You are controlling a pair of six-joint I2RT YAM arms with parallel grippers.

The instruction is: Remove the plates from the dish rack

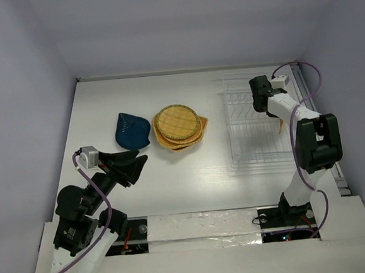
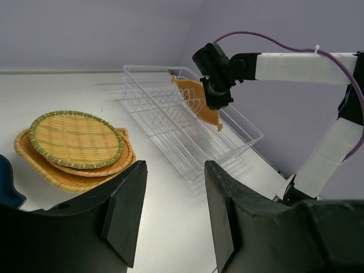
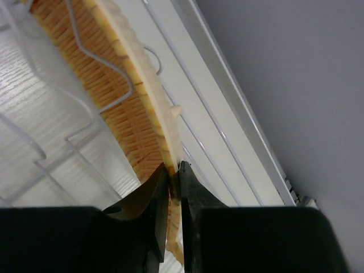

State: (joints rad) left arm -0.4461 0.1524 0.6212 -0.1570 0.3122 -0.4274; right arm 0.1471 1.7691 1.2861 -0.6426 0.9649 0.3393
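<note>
The dish rack (image 1: pixel 259 144) stands at the right of the table. One orange-yellow plate (image 2: pixel 200 102) stands on edge in it, near its right side. My right gripper (image 3: pixel 173 172) is shut on that plate's rim (image 3: pixel 122 96), and it also shows in the top view (image 1: pixel 270 107). A stack of orange-yellow plates (image 1: pixel 178 127) lies at mid-table, with the dark blue plate (image 1: pixel 133 131) to its left. My left gripper (image 2: pixel 173 166) is open and empty, hovering near the front left (image 1: pixel 136 163), pointed toward the rack.
The rack's white wire dividers (image 3: pixel 85 57) run close around the held plate. The table's right edge rail (image 1: pixel 319 110) lies just beyond the rack. Walls enclose the table at the back and sides.
</note>
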